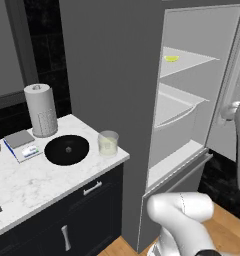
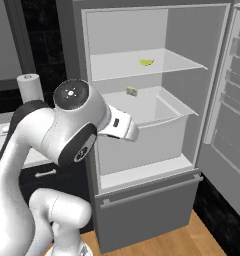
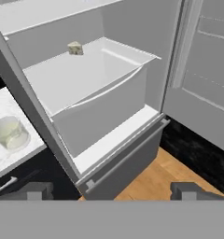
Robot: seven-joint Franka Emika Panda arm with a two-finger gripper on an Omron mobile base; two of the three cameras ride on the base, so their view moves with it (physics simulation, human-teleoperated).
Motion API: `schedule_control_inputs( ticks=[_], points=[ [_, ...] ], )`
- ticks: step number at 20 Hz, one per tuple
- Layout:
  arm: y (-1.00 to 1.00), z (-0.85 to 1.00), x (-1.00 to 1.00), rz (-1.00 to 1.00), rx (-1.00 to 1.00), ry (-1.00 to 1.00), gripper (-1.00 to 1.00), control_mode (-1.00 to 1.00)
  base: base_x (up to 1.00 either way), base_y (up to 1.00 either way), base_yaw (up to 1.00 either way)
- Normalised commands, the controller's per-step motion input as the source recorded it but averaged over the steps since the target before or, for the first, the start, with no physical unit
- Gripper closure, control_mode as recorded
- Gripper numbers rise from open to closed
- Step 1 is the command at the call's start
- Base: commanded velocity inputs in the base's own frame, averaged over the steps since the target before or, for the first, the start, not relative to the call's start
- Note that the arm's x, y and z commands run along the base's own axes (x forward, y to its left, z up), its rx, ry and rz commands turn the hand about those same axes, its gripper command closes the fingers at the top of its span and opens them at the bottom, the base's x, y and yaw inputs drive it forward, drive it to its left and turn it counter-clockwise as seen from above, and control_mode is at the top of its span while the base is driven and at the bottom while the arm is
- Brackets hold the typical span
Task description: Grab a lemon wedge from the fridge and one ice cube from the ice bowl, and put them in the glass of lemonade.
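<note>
- Jaws (image 3: 112, 189) sit nearest the hand camera, spread wide with nothing between them, looking toward the open fridge (image 2: 137, 150) from outside it, above the wooden floor (image 3: 151, 179).
- Lemon wedge (image 2: 146, 62) lies on the upper white shelf (image 2: 182, 62), toward the back, alone. From the left base camera it shows as a small yellow sliver (image 1: 171, 58).
- Relative to the jaws: the wedge is higher and deeper in; the hand camera faces the drawer bin (image 3: 109, 107) below that shelf, where a pale beige chunk (image 3: 75, 48) rests, not the target.
- Handling, judged: tiny, light, soft, probably slick on the cut faces. Best pinched across the rind and flat sides, gently, from above or in front.
- Glass of lemonade (image 1: 108, 143) stands on the worktop (image 1: 27, 182) just beside the black ice bowl (image 1: 67, 149), well apart from the wedge; a paper-towel roll (image 1: 41, 110) stands behind.
</note>
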Motion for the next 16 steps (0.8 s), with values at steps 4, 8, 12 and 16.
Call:
schedule_control_inputs(
  ticks=[4,8,12,16],
  points=[
    [0.97,-0.01,-0.64,-0.09,-0.09,0.01,-1.00,-1.00,0.00,0.00,0.00],
    [0.66,-0.01,-0.08,-0.10,-0.21,0.18,-1.00,-1.00,0.00,0.00,0.00],
    [0.14,0.00,0.01,0.00,-0.03,0.04,-1.00,-1.00,0.00,0.00,0.00],
    [0.07,0.00,0.03,0.00,0.00,0.00,-1.00,-1.00,0.00,0.00,0.00]
  ],
)
